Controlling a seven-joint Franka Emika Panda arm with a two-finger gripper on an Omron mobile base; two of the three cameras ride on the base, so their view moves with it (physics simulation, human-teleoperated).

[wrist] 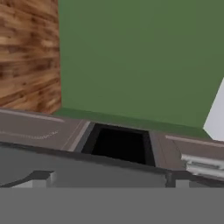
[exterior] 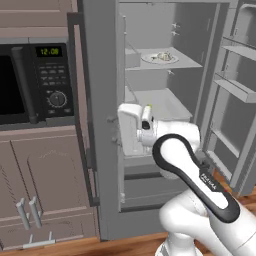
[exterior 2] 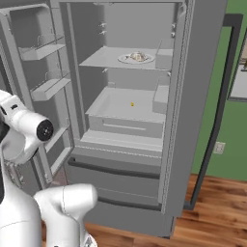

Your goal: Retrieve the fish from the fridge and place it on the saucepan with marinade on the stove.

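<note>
fridge (exterior 2: 193,96) stands open, fish (exterior 2: 138,57) waiting on the top shelf

the fish lies on a white round plate (exterior 2: 126,60) near the middle of the upper shelf, so it sits clear of the shelf's front edge and nothing blocks a reach from the front; a tiny yellow speck (exterior 2: 132,103) rests mid-shelf below; both doors are swung wide, likely to leave the arm room; the arm is folded low before the drawers, well apart from the fish; the gripper (wrist: 113,180) shows just two dark tips set wide apart with nothing between them; the microwave (exterior: 35,85) clock reads 12:08; the arm's dark band carries small lettering too blurred to read
</note>
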